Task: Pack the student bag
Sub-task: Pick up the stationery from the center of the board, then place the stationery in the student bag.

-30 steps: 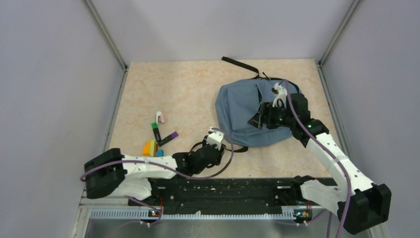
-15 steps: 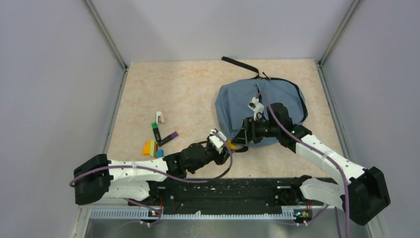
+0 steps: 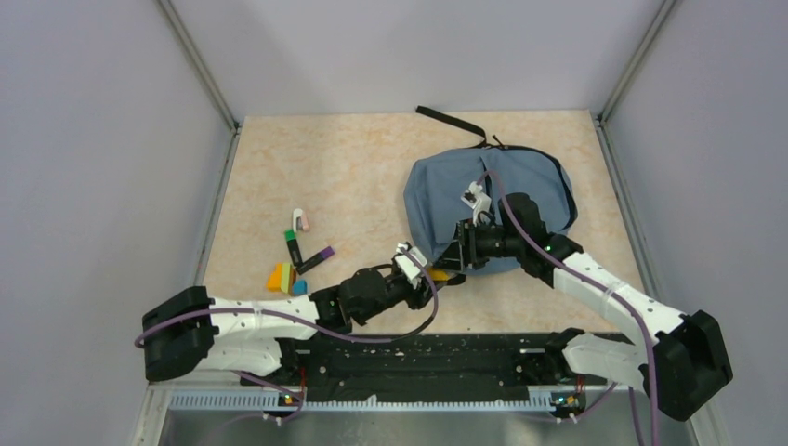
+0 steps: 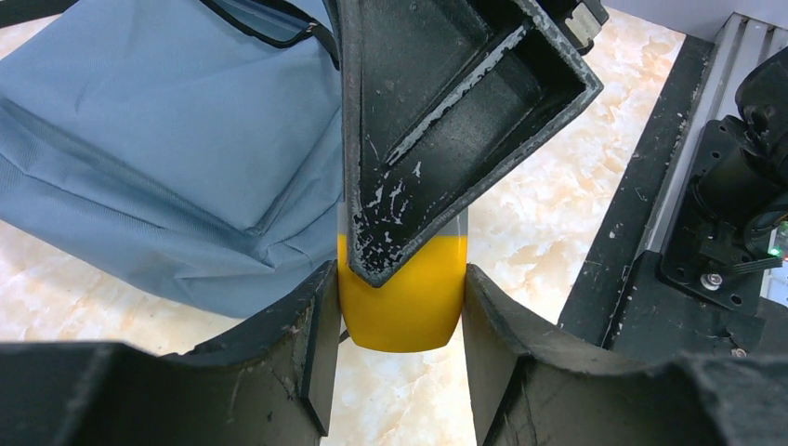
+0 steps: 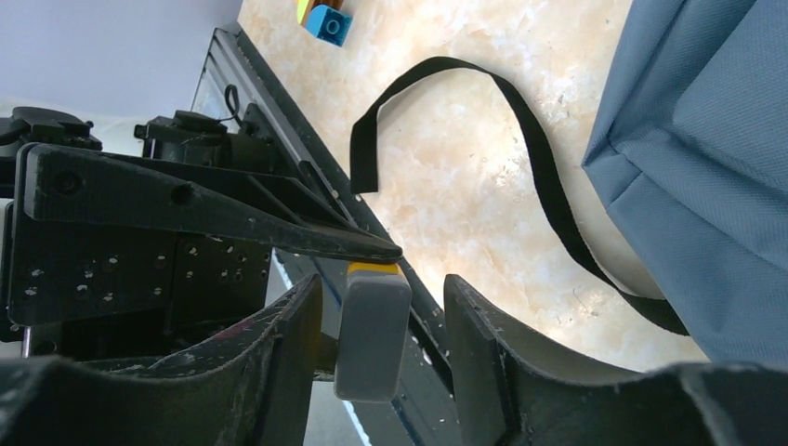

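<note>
Now right hand (image 5: pixel 383 288), off the student bag (image 3: pixel 446 195), straddles the yellow-grey block (image 4: pixel 409 307) left hand (image 4: pixel 398 275) clamps; narrowing, not yet gripping.

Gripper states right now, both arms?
Left gripper: closed on the yellow-grey block.
Right gripper: open, jaws either side of the block's grey end, not gripping yet.

I see a beige marbled table (image 3: pixel 353 177) w/ the student bag (image 3: pixel 446 200) lying flat on its right half, one black strap (image 3: pixel 451 123) trailing toward the far edge. On the left, near each other: small pink-white item (image 3: pixel 300 220), green marker (image 3: pixel 293 246), purple marker (image 3: pixel 316 259), and an orange-yellow block (image 3: pixel 281 277) w/ a blue block (image 3: pixel 299 287) just beside it.
</note>
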You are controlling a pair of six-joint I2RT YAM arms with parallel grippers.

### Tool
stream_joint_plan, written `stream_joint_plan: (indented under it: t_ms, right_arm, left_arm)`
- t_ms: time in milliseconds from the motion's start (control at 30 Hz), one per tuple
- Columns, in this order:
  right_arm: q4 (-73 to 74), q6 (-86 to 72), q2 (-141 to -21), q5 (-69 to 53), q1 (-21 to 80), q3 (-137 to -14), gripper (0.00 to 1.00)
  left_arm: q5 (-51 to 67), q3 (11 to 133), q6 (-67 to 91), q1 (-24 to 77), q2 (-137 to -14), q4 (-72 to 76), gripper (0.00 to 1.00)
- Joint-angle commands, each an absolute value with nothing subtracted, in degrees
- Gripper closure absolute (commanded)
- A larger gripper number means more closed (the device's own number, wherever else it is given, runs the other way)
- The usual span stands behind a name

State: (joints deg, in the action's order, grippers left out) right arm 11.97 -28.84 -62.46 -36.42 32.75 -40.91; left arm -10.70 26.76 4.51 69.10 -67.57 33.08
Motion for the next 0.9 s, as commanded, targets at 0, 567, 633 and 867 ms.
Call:
stream_joint_plan:
  t_ms: [0, 567, 633, 867]
  right_arm:
    - [9.2, -29.2, -62.1, -38.0, 33.7, -41.4, 0.51]
    - [9.4, -29.7, -60.8, -31.6, 33.8, -41.4, 0.95]
    - [12.1, -27.7, -59.6, -23.0, 33.6, -43.7, 1.00]
    - [15.3, -22.2, -59.9, 14.1, 32.2, -52.7, 1.00]
  left_arm:
    - [-10.2, 26.1, 4.5, 69.3, -67.5, 37.8, 0.62]
    - [-12.7, 26.8, 4.7, 69.3, -66.7, 37.0, 0.41]
    - [-13.8, 27.8, 3.7, 69.1, -67.1, 36.4, 0.27]
    - [-13.7, 39.9, 6.1, 65.3, -72.9, 25.3, 0.21]
